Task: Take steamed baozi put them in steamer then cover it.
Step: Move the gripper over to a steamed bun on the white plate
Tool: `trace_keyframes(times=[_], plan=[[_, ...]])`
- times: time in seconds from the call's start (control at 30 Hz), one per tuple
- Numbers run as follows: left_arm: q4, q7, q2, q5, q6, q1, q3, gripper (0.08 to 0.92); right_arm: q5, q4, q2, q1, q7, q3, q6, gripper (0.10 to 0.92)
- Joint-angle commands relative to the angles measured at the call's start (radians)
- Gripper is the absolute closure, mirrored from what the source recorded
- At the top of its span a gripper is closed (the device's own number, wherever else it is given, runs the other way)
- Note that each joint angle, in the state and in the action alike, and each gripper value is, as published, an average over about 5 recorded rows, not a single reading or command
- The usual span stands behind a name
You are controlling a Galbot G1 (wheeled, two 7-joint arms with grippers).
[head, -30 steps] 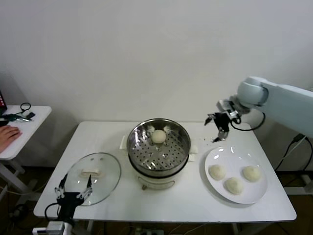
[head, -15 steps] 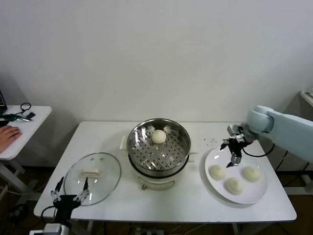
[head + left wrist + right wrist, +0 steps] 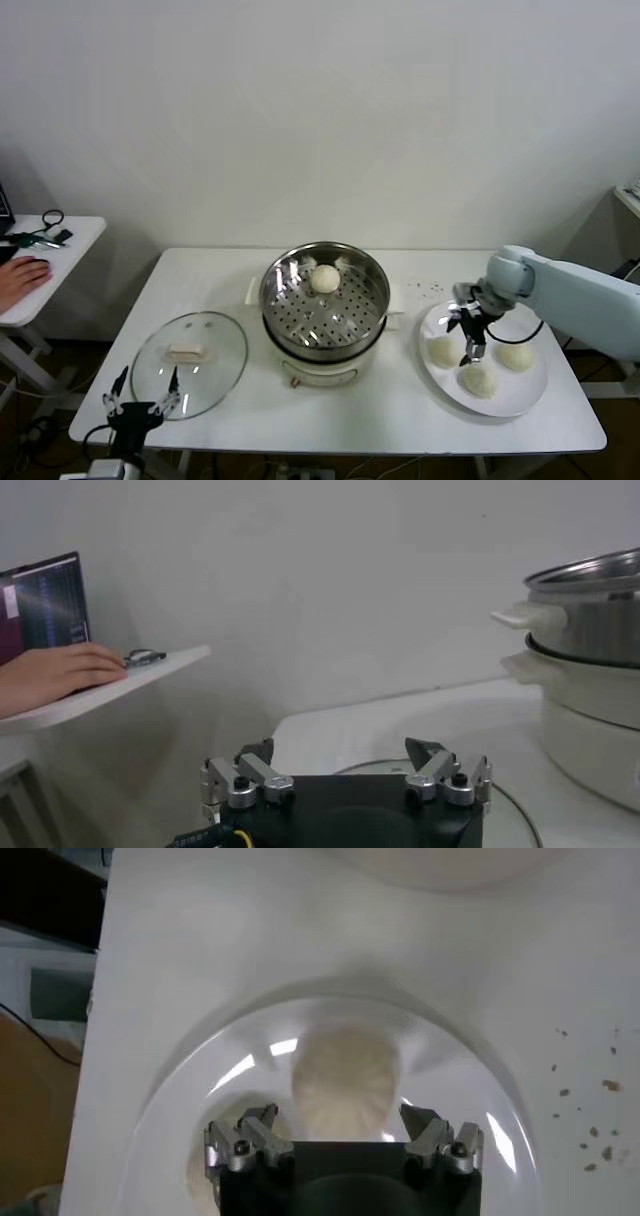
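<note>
The shiny steamer (image 3: 325,305) stands mid-table with one baozi (image 3: 324,279) on its perforated tray. Three more baozi lie on the white plate (image 3: 520,395) at the right: a left one (image 3: 442,351), a front one (image 3: 479,380) and a right one (image 3: 516,356). My right gripper (image 3: 469,336) is open and hovers over the plate, just above the left and front buns. In the right wrist view a bun (image 3: 346,1084) sits between the open fingers of that gripper (image 3: 340,1128). The glass cover (image 3: 190,362) lies flat at the table's left. My left gripper (image 3: 140,392) is open and empty at the table's front left edge.
A small side table (image 3: 45,262) with scissors stands at the far left, and a person's hand (image 3: 18,274) rests on it. Dark crumbs (image 3: 430,288) dot the table behind the plate. The steamer's side (image 3: 590,670) shows in the left wrist view.
My right gripper has come from behind the plate, forward and down, to just over the buns. My left gripper has dropped slightly lower at the table's front edge.
</note>
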Motion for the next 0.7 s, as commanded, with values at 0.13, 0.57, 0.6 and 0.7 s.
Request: trace_keyframes(times=[0.13, 0.57, 0.6, 0.7], plan=[[0.005, -0.001, 0.001, 0.002, -0.002, 0.000, 0.000, 0.177, -0.024, -0.061, 0.055, -0.045, 0.004, 0.023, 0.003, 0.203], [0.003, 0.000, 0.003, 0.002, 0.000, -0.004, 0.002, 0.177, -0.026, -0.063, 0.057, -0.045, 0.000, 0.028, 0.014, 0.273], [0.003, 0.000, 0.003, 0.002, 0.000, -0.004, 0.002, 0.177, -0.024, -0.061, 0.055, -0.042, 0.000, 0.027, 0.014, 0.288], [0.002, 0.000, 0.003, 0.002, -0.001, -0.001, 0.004, 0.177, -0.017, -0.054, 0.043, -0.032, 0.000, 0.025, 0.013, 0.315]])
